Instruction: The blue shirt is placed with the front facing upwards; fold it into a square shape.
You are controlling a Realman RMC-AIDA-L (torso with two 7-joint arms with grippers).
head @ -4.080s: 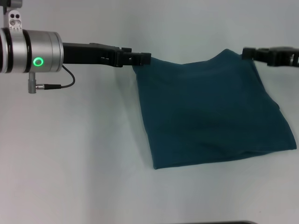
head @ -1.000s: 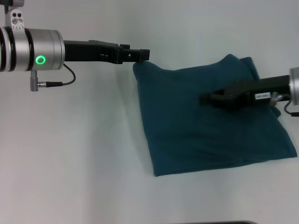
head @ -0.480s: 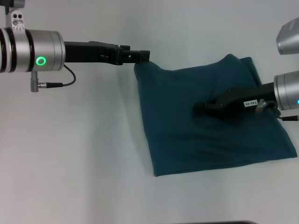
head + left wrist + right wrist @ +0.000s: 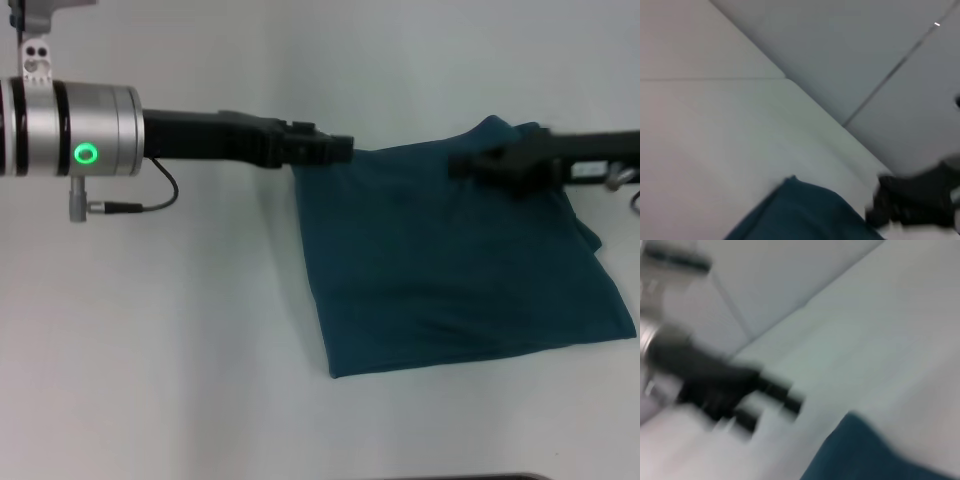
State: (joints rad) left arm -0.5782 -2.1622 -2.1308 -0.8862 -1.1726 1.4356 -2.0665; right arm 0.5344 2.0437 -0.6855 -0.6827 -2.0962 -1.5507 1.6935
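Blue shirt (image 4: 450, 260) lies folded into a rough square on the white table (image 4: 150, 350), right of centre; no lettering showing; left gripper (image 4: 338, 150) at its far-left corner, touching the cloth, jaw state can't tell; right gripper (image 4: 470, 165) over the far edge near the far-right corner, jaw state also unclear.

The head view looks down on the surface (image 4: 150, 350); both wrist views sit low, sharing the shirt's (image 4: 450, 270) far edge.

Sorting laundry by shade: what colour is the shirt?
Dark teal-blue, plain on the side showing; the shirt shows best in the head view.
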